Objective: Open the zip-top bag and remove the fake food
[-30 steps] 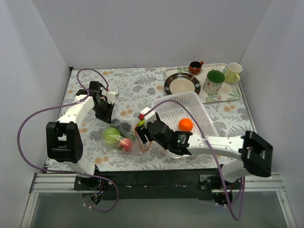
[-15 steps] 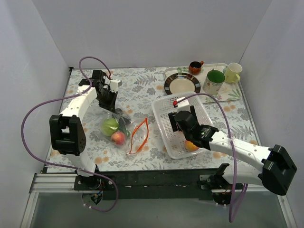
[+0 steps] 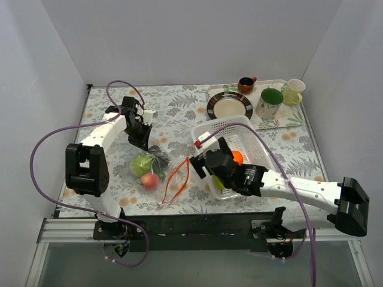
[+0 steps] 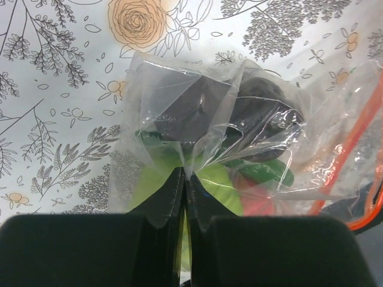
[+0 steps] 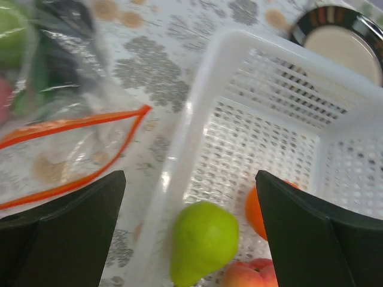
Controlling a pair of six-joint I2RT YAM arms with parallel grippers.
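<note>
1. Edges and room: the bag (image 3: pixel 153 168) lies left of centre on the table (image 3: pixel 179 113), close to the near edge. Its zip strip (image 3: pixel 177 178) gapes in a loop just beside the basket (image 3: pixel 224 124). Bare cloth lies behind the bag, as far as the tray (image 3: pixel 281 122) in the far right corner.
2. Left gripper (image 4: pixel 184 177): jaws pinched together on a fold of the bag's clear plastic, at the end away from the strip. The film is drawn up taut there.
3. Right gripper (image 5: pixel 188 179): jaws spread wide and holding nothing, above the basket's left rim, with the bag's mouth on one side and the basket floor on the other. Whether it touches the rim cannot be told.
4. Bag contents: a green cabbage (image 3: pixel 141 164), a pink-red peach (image 3: pixel 150 181) and a dark green piece (image 3: pixel 160 156), bunched toward the pinched end.
5. Basket contents: a green pear (image 5: pixel 203 239), an orange (image 5: pixel 263 209) and a second peach (image 5: pixel 248 276), close together at the near side.
6. Tray: a plate (image 3: pixel 230 105) and three mugs, well apart from both grippers.
</note>
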